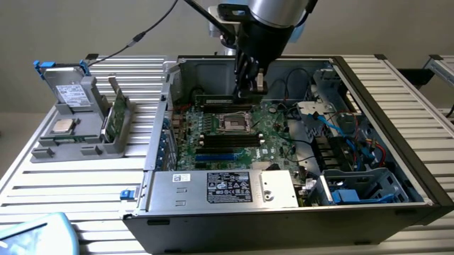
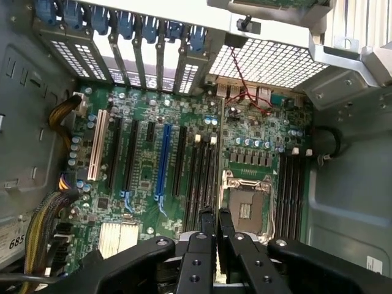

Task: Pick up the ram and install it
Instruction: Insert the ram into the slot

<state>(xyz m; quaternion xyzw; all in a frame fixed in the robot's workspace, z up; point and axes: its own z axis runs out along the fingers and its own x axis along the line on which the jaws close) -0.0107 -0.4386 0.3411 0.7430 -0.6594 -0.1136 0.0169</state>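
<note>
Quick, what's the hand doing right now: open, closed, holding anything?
Hand: closed on the ram, held over the motherboard.

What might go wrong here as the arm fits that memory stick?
The gripper seems to pinch the ram near one end, so it may tilt and miss the memory slots. If it slips, it could strike the open CPU socket right beside them. Pressing crooked might strain the motherboard.
</note>
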